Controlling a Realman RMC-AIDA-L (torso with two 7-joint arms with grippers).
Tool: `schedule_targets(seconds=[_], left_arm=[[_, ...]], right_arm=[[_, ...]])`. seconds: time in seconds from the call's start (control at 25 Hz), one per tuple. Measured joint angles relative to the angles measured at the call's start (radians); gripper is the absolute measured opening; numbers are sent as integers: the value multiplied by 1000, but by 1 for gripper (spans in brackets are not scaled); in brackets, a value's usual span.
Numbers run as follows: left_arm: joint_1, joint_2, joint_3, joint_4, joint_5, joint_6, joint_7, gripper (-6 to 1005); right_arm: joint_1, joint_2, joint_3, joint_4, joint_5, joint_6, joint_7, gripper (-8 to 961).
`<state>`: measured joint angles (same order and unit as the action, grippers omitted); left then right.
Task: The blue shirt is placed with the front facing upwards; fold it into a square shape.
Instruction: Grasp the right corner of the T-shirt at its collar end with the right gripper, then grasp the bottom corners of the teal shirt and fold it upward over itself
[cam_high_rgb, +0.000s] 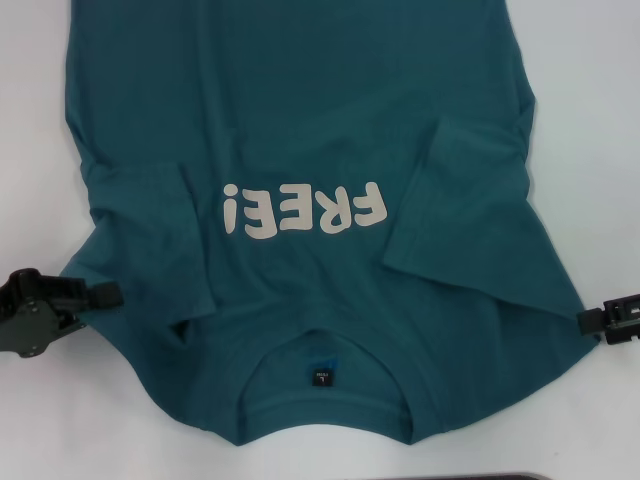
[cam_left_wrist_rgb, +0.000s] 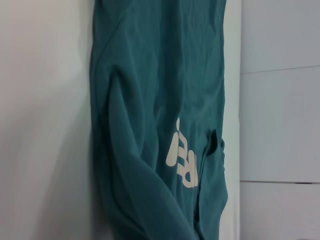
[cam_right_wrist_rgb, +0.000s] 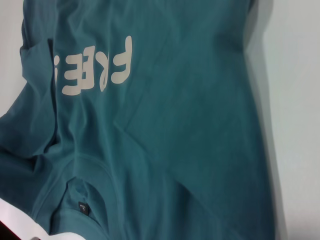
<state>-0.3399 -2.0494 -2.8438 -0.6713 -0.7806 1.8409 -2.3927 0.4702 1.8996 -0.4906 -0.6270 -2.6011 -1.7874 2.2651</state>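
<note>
Both sleeves of your blue shirt (cam_high_rgb: 300, 130) lie folded in over the chest, beside the cream lettering (cam_high_rgb: 303, 210); it lies front up on the white table (cam_high_rgb: 600, 120), collar nearest you. Your left gripper (cam_high_rgb: 100, 295) sits at its left edge, your right gripper (cam_high_rgb: 592, 320) at its right; the left is closed; whether the right is apart or together, you cannot tell.

One blue shirt (cam_high_rgb: 300, 130) — two grippers: left gripper (cam_high_rgb: 100, 295), right gripper (cam_high_rgb: 590, 320).
</note>
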Motion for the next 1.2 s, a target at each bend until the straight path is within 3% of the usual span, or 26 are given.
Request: schedule_targets(seconds=[0.88, 1.2], left_arm=[[7, 0, -5, -1, -1, 5, 3, 17], [7, 0, -8, -4, -2, 9, 2, 16]], right_arm=[[23, 7, -38, 1, -1, 27, 28, 758], [37, 27, -70, -5, 0, 27, 30, 748]])
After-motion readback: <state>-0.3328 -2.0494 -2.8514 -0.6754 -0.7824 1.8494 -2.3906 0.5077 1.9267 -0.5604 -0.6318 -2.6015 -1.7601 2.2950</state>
